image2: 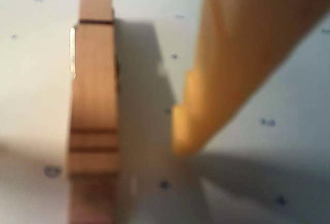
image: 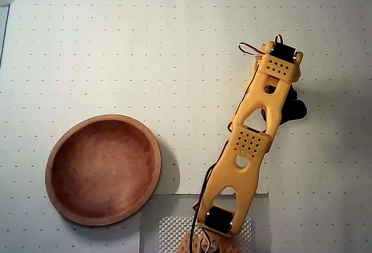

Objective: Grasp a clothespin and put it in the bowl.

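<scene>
Clothespin (image2: 93, 105) flat on bench (image: 116, 43), beside hand (image2: 154, 147) finger (image2: 232, 64); hand part open. Bowl (image: 103, 169) empty, near front edge.

White dotted table (image: 116, 43) (unevenly lit) fills the background.

One clothespin (image2: 94, 110), one bowl (image: 103, 168), one arm (image: 250, 148).

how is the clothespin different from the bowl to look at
The clothespin is slim, straight and light tan with grooves across it; the bowl is round, shallow and darker reddish-brown. The clothespin shows only in the wrist view, beside an orange finger; the bowl shows only in the overhead view, apart from the arm. Both look wooden and rest on the dotted mat.
</scene>
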Controlling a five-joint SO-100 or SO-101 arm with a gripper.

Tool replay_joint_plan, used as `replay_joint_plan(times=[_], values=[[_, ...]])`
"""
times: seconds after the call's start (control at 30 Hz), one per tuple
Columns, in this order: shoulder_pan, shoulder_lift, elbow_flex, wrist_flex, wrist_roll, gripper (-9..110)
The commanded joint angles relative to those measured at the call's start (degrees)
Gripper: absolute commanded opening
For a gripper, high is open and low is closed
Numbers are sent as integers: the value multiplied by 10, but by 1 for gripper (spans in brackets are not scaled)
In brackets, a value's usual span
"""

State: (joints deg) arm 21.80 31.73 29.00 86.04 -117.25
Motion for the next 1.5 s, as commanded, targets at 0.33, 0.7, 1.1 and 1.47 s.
replay_joint_plan(times=[0.33,0.7,1.1,1.47], values=[[-5,-38,-110,4,4,28],[-3,-39,-109,4,4,10],[-4,-32,-109,4,4,-3],[-18,83,-51,42,-3,-3]])
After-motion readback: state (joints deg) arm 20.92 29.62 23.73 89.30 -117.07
